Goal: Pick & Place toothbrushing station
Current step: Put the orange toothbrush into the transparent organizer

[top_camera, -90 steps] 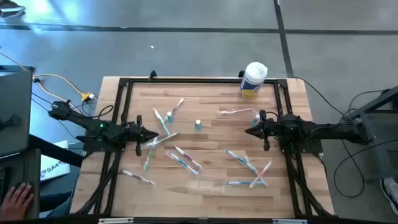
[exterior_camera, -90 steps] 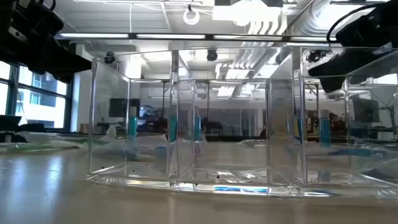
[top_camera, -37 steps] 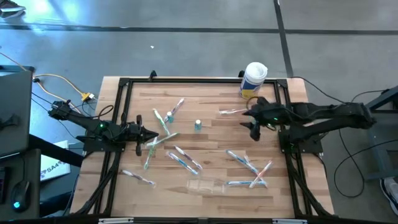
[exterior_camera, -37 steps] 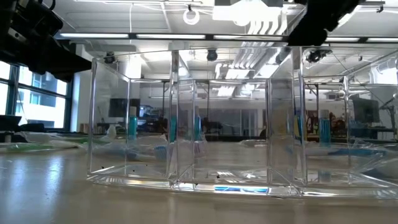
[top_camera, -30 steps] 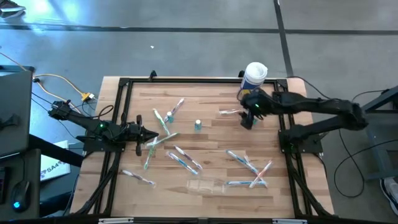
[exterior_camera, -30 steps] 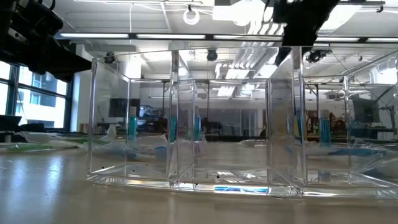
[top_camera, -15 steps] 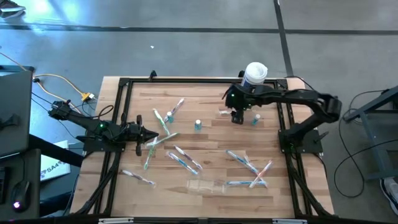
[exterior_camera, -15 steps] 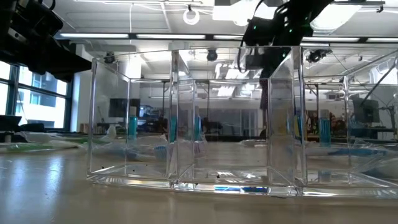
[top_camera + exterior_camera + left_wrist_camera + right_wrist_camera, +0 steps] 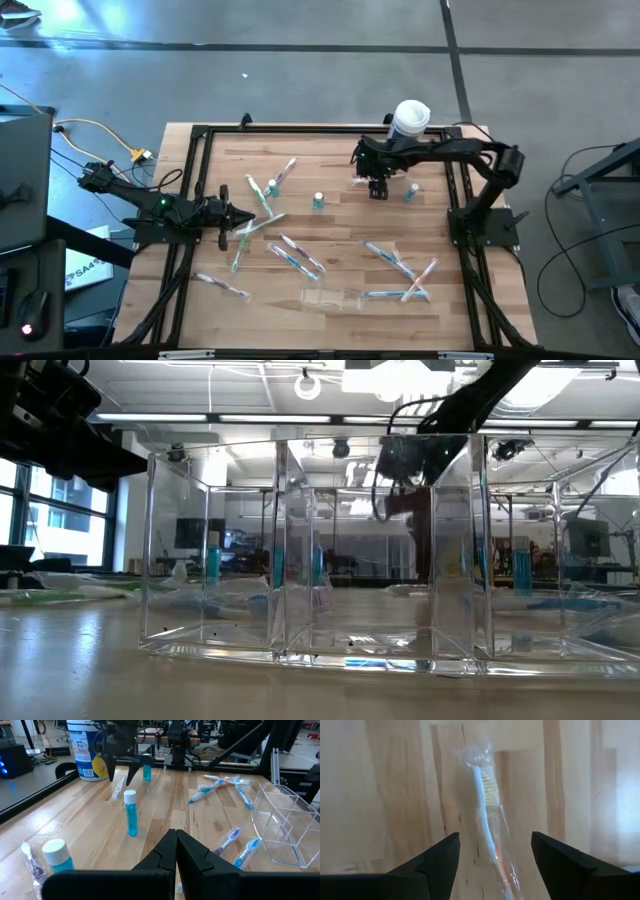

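— Where are my right fingers?

— Spread wide, straddling a wrapped toothbrush lying flat on the desk, near the white canister.

— And my left fingers?

— Closed on nothing, at the desk's left edge. The clear holder sits at the front, other toothbrushes scattered around.

table: pale planked wood, matt
holder: clear glossy plastic
toothbrush wrapper: crinkled clear film
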`<control>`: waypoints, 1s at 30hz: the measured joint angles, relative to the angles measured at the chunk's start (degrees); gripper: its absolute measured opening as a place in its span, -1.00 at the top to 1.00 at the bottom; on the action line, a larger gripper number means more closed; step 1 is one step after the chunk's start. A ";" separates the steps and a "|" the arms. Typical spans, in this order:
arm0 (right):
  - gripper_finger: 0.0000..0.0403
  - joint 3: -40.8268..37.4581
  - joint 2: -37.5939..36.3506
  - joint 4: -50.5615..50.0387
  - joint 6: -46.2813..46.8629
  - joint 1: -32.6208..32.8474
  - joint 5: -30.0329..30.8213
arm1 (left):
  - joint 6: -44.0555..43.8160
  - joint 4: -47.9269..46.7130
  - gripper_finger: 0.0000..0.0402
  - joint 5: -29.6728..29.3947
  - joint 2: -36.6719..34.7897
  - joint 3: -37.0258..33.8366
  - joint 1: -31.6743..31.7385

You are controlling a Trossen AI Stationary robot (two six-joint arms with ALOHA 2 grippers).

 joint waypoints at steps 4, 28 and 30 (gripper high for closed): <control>-0.19 0.00 2.76 0.00 0.10 -0.65 -0.33 | 0.26 0.00 0.98 0.01 0.00 0.00 0.00; 0.93 0.10 6.87 -1.63 2.27 0.21 -2.01 | 1.97 -0.02 0.98 -0.01 -0.01 0.00 0.00; 0.93 0.02 6.35 -2.19 3.06 0.95 1.28 | 1.97 0.01 0.98 -0.04 -0.01 0.00 0.00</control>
